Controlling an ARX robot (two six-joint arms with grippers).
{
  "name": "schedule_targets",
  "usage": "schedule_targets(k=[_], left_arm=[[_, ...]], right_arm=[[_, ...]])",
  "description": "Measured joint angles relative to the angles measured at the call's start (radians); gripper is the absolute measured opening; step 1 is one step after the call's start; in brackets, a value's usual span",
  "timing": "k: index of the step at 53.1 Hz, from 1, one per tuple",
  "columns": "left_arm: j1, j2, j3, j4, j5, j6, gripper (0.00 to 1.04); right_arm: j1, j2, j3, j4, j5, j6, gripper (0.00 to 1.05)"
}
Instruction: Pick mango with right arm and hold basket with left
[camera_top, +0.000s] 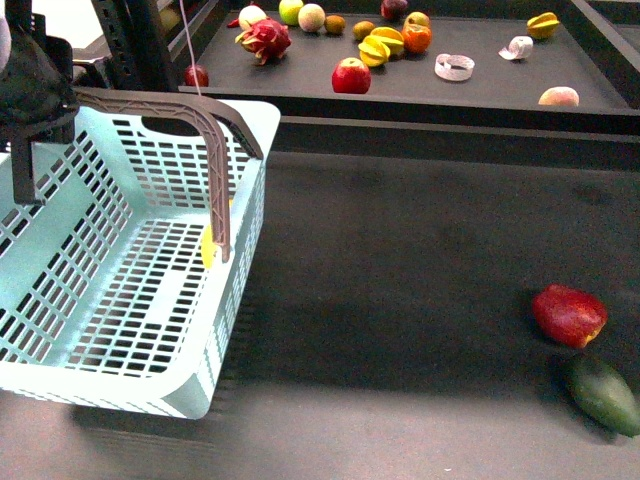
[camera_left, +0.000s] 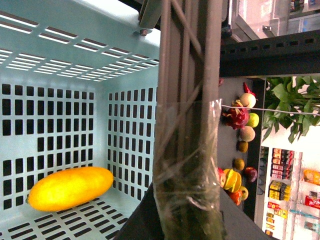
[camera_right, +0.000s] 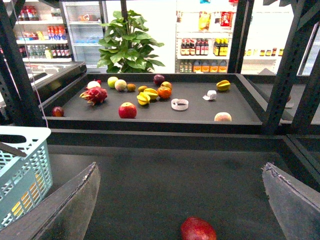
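Resting on dark matting (camera_top: 420, 300), mango (camera_left: 70, 187) in basket (camera_top: 60, 300); left jaws clamping handle (camera_left: 187, 100), right jaws agape, empty.

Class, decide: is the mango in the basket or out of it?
In. The mango lies on the basket floor, against its slotted wall.

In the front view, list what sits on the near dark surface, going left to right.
Basket with the mango showing through its side → dark red fruit → dark green fruit.
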Motion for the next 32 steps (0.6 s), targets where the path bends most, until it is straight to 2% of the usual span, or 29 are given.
schedule_targets(k=[19,32], left_arm=[[0.01,0.055,0.006,0.014,0.008,-0.055,0.07],[0.008,0.037,0.014,0.017,0.025,-0.089,0.5]], right_arm=[[0.0,0.0,0.0,0.0,0.0,0.0,0.97],[0.0,0.0,0.0,0.0,0.0,0.0,0.97]])
